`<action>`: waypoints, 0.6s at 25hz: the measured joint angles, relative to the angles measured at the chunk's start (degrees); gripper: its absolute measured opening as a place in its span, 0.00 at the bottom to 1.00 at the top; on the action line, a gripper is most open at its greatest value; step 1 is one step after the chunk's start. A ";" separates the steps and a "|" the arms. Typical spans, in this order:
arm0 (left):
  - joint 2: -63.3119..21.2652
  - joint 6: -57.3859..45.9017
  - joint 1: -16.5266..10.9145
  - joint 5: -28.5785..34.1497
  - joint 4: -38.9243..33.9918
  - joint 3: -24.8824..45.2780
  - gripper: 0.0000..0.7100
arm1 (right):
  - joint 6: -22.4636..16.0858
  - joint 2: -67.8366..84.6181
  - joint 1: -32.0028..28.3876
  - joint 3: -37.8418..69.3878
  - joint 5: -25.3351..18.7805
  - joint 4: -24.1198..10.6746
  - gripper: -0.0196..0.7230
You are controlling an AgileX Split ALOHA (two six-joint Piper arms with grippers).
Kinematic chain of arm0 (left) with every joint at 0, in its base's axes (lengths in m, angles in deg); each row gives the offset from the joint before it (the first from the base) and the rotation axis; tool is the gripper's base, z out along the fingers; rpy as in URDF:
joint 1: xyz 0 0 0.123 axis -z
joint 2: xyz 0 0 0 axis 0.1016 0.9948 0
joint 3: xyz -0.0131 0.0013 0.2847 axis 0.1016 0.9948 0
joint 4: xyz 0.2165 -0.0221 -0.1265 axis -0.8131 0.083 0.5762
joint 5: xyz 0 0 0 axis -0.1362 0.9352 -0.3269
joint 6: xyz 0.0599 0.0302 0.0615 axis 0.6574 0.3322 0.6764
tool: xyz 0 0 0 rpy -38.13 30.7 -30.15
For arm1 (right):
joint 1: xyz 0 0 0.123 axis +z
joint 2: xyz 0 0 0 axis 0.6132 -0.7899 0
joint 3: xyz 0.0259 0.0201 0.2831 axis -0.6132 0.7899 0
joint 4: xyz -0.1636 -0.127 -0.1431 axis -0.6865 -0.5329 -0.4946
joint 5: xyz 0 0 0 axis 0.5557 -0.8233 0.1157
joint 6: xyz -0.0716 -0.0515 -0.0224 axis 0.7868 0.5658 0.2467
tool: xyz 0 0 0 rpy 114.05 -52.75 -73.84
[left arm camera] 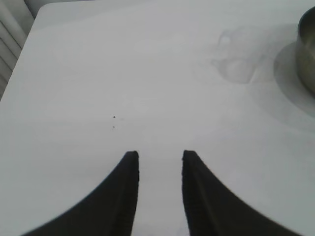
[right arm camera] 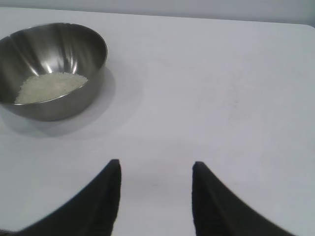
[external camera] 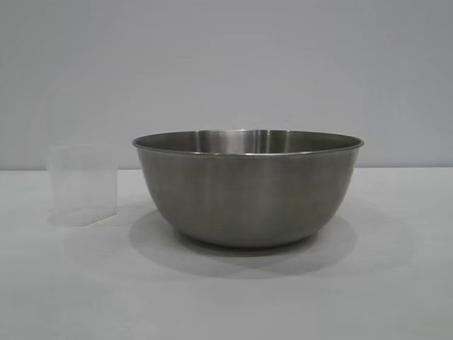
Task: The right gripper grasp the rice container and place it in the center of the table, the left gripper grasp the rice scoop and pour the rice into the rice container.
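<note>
The steel rice container [external camera: 248,188] stands on the white table [external camera: 396,297] near the middle of the exterior view. It also shows in the right wrist view [right arm camera: 51,69], with white rice [right arm camera: 51,87] lying in its bottom. The clear plastic rice scoop [external camera: 83,184] stands upright on the table just left of the bowl, apart from it; it shows faintly in the left wrist view [left arm camera: 236,61]. My left gripper [left arm camera: 160,156] is open and empty over bare table, away from the scoop. My right gripper [right arm camera: 155,166] is open and empty over bare table, away from the bowl. Neither gripper shows in the exterior view.
The bowl's edge [left arm camera: 307,54] shows at the side of the left wrist view. The table's edge and a rounded corner [left arm camera: 42,10] lie beyond the left gripper. A plain grey wall [external camera: 226,64] stands behind the table.
</note>
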 joint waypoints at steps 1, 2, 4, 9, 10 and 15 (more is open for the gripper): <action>0.00 0.00 0.00 0.00 0.00 0.00 0.23 | 0.00 0.00 0.00 0.00 0.00 0.00 0.47; 0.00 0.00 0.00 0.00 0.00 0.00 0.23 | 0.00 0.00 0.00 0.00 0.00 0.00 0.47; 0.00 0.00 0.00 0.00 0.00 0.00 0.23 | 0.00 0.00 0.00 0.00 0.00 0.00 0.47; -0.08 0.00 0.00 0.00 0.00 0.00 0.23 | 0.00 0.00 0.00 0.00 0.00 0.00 0.47; -0.08 0.00 0.00 0.00 0.00 0.00 0.23 | 0.00 0.00 0.00 0.00 0.00 0.00 0.47; -0.08 0.03 0.00 0.00 0.00 0.00 0.23 | 0.00 0.00 -2.45 0.00 0.00 0.00 0.47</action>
